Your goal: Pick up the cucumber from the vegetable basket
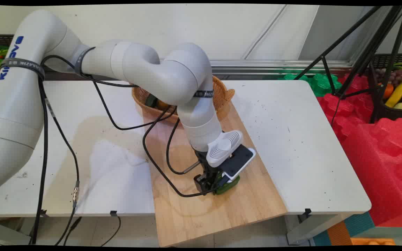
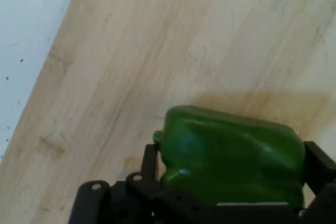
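Wooden board (image 1: pixel 218 205) is lying across the white table (image 1: pixel 291 139), overhanging its near edge. At the board's centre, the black gripper (image 1: pixel 218 184) is holding its fingers (image 2: pixel 315 163) open on both sides of a green pepper (image 2: pixel 231 156), which is resting on the wood. Black cables (image 1: pixel 159 164) are trailing at nine o'clock. At twelve o'clock, a wicker basket (image 1: pixel 222 97) is sitting partly hidden behind the arm.
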